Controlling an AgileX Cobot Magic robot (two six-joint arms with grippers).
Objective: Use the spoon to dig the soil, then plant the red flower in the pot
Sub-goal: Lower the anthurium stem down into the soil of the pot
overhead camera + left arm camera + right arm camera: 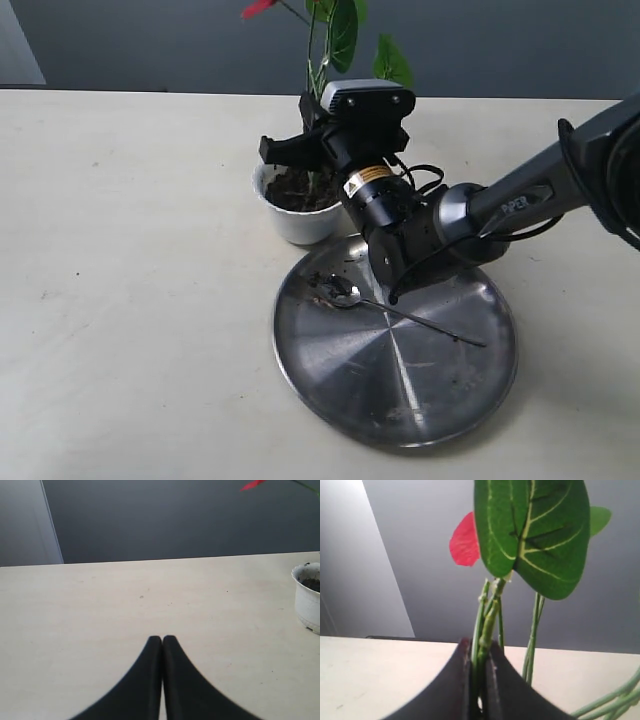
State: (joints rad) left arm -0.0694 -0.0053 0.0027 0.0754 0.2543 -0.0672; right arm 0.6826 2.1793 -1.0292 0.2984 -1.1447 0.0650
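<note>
The red flower's stems (317, 75) stand upright in the white pot (297, 225), on the dark soil (298, 190). My right gripper (310, 145) is shut on those stems just above the pot's rim. In the right wrist view the green stems (487, 615) are pinched between the gripper (481, 647) fingers, with a red bloom (465, 540) and a broad leaf (530, 530) above. The spoon (345, 293) lies on the steel plate (400, 395), bowl toward the pot. My left gripper (162, 639) is shut and empty over bare table; the pot (307, 597) is off to its side.
The round steel plate lies right in front of the pot, touching or nearly touching its base, with soil crumbs near the spoon bowl. My right arm (520, 195) reaches in over the plate's far side. A dark wall (500, 40) runs behind the table's far edge.
</note>
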